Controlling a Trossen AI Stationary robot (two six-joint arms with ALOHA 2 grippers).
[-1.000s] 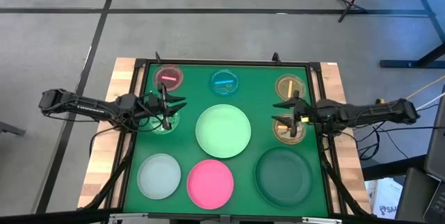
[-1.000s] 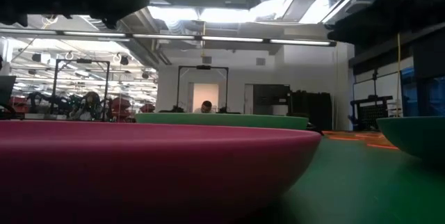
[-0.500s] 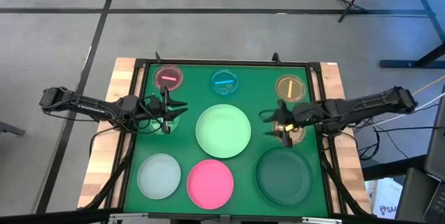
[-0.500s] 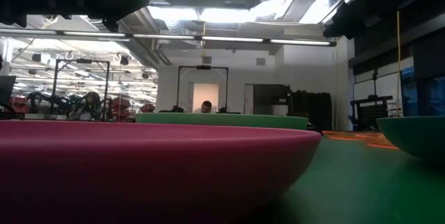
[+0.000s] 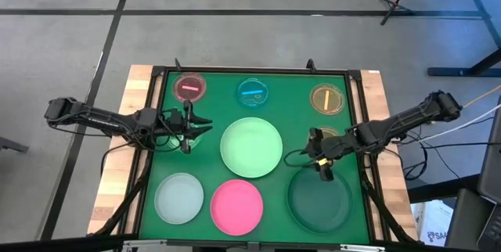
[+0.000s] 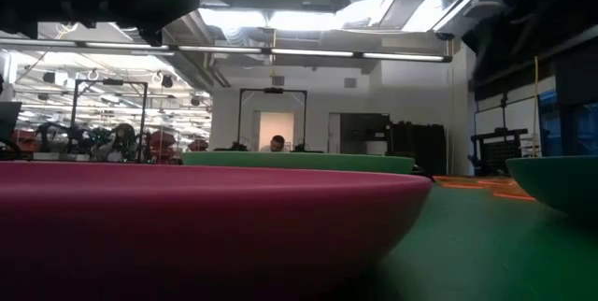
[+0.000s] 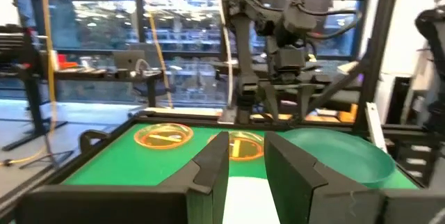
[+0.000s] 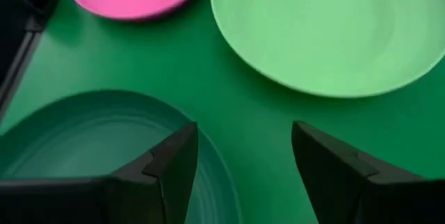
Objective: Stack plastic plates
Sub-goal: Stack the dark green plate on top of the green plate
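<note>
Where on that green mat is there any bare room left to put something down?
Bare mat lies between the small blue translucent plate and small amber translucent plate, and beside the large light green plate toward the right gripper. The front row is crowded.

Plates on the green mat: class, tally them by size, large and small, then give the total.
Large plates: 4 (light green, large pink, dark green, pale grey)
Small plates: 5 (small pink, blue, amber, second amber, green)
Total: 9

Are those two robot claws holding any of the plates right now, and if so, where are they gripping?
Neither holds anything. The right gripper is open above the dark green plate, nothing between its fingers. The left gripper is open too, empty.
</note>
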